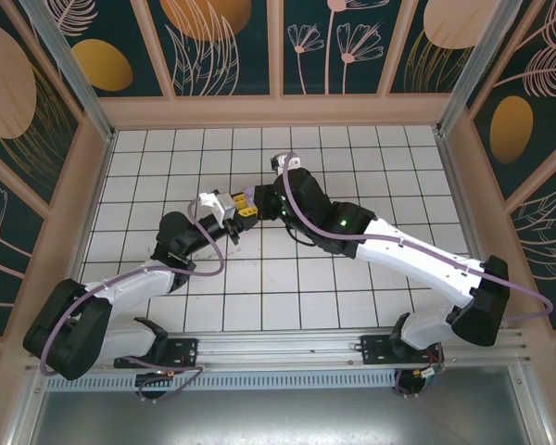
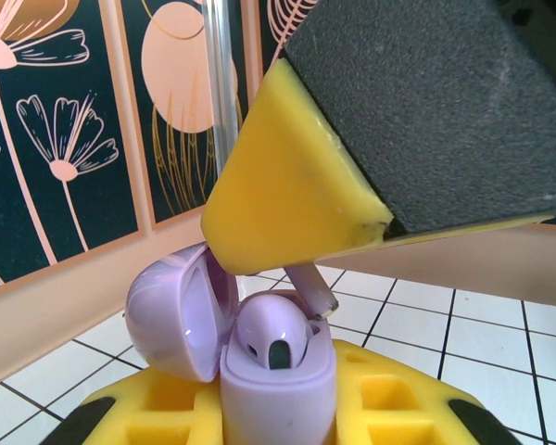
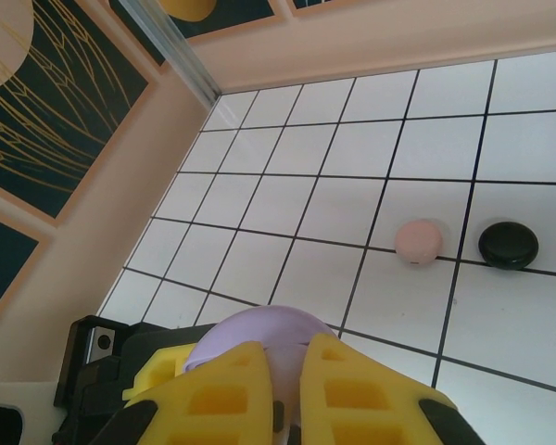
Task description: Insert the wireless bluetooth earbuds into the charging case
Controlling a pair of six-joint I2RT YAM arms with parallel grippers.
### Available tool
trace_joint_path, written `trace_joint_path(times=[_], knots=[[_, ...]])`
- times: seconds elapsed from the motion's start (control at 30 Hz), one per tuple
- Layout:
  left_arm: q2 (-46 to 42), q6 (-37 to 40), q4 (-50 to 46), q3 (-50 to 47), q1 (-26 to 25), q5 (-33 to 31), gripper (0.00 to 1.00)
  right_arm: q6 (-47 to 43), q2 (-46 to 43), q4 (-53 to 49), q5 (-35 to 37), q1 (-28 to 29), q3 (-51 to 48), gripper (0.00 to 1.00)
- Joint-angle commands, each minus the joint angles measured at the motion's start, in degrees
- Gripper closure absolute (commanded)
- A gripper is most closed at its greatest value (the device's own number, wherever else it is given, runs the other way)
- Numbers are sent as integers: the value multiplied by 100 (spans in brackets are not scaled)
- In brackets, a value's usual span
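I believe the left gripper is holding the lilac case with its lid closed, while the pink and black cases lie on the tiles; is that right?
Not quite: the lid stands open, a lilac earbud seated inside, as the left wrist view shows. The left gripper does hold the lilac case, and the pink case and black case lie on the tiles.

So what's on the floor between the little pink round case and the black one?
Nothing sits there. In the right wrist view, the pink case and the black case lie apart, with just bare white tile and a dark grout line between.
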Motion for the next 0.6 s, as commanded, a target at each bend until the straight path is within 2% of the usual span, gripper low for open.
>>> trace_joint_path(times=[0.0,0.33,0.57], knots=[[-202,87,604,125,-63,249,100,156,109,-61,188,-27,-95,90],[-198,93,617,140,-68,295,100,178,348,-201,208,-46,6,90],[-211,105,604,175,-72,238,100,-186,438,-273,15,103,-30,90]])
